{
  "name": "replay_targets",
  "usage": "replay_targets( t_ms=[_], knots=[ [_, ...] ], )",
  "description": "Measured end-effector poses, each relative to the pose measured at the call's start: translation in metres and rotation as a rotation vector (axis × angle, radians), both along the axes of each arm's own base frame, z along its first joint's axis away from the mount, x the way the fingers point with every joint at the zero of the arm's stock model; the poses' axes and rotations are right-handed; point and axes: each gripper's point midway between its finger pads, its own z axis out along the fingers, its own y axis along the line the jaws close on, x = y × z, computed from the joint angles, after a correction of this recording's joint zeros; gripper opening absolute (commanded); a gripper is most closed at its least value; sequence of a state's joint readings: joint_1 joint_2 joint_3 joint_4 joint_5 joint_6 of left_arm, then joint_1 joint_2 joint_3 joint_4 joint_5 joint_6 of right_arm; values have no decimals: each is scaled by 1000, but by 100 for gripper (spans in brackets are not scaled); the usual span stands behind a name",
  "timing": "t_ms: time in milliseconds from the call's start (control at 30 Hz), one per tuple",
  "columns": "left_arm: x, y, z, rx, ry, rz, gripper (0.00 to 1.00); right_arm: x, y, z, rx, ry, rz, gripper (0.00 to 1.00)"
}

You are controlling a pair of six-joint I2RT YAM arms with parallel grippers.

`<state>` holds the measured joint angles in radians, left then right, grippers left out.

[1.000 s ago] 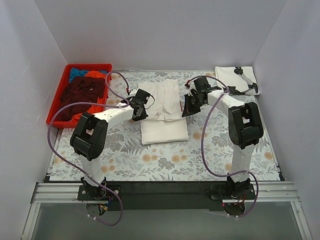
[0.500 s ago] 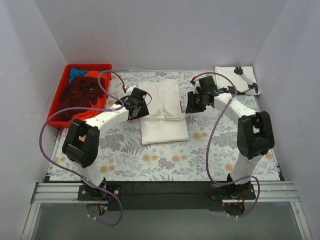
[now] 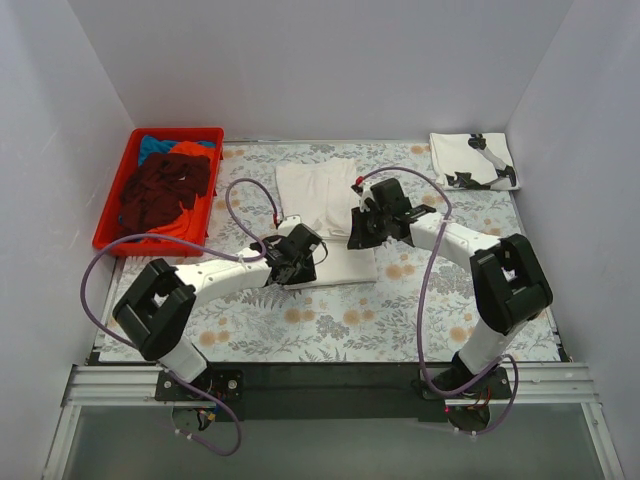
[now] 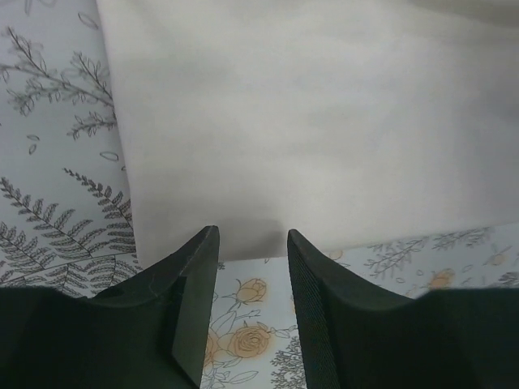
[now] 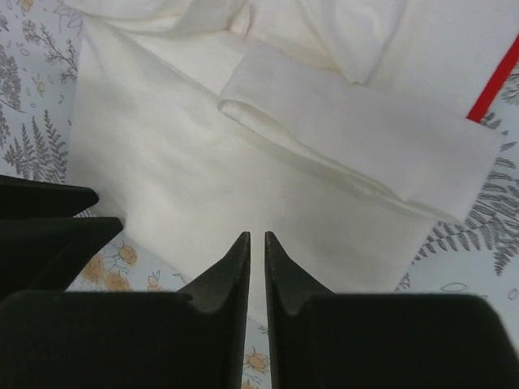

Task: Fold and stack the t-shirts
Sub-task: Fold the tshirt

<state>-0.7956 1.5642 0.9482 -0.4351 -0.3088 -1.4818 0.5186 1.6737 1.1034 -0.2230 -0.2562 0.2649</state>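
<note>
Crate (image 3: 108, 218) at your far left holds the maroon tee (image 3: 165, 185), orange tee (image 3: 190, 150) and blue tee (image 3: 153, 146) in a heap. Your left arm (image 3: 225, 275) stretches low toward mid-table, forearm almost flat. The left gripper (image 4: 251, 237) points at the near left edge of the white tee (image 4: 308, 121), fingers apart, with that edge and the floral table (image 3: 400, 310) between them. That tee lies partly folded at mid-table, a sleeve doubled over it. Your right arm (image 3: 450, 235) bends at the elbow and reaches inward. The right gripper (image 5: 256, 237) hangs over the tee's near right part, fingers at a thin slit; you cannot tell whether cloth is pinched. The black-print tee (image 3: 470, 160) lies folded at the far right corner.
</note>
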Motion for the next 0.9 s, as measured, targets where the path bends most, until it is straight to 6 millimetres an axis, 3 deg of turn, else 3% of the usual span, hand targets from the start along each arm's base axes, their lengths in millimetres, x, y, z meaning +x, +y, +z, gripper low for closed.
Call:
replay_targets(
  t_ms=[133, 333, 467, 600, 733, 833, 900],
  knots=[
    [-15, 5, -29, 47, 75, -2, 38, -6, 15, -28, -3, 48, 22, 11],
    [-16, 3, -33, 43, 84, 2, 38, 3, 20, -54, -28, 67, 12, 12],
    [-16, 4, -34, 35, 80, 7, 38, 28, 26, -57, -43, 34, -11, 14],
    [-17, 5, -34, 23, 73, 14, 38, 75, 35, -46, -43, -44, -58, 14],
    [-18, 5, -33, 8, 67, 23, 38, 120, 39, -14, 2, -138, -107, 17],
    [-22, 7, -32, -3, 68, 32, 38, 132, 44, 14, 78, -191, -91, 17],
    [-25, 9, -32, -6, 72, 36, 38, 123, 51, 26, 134, -194, -47, 18]
  ],
)
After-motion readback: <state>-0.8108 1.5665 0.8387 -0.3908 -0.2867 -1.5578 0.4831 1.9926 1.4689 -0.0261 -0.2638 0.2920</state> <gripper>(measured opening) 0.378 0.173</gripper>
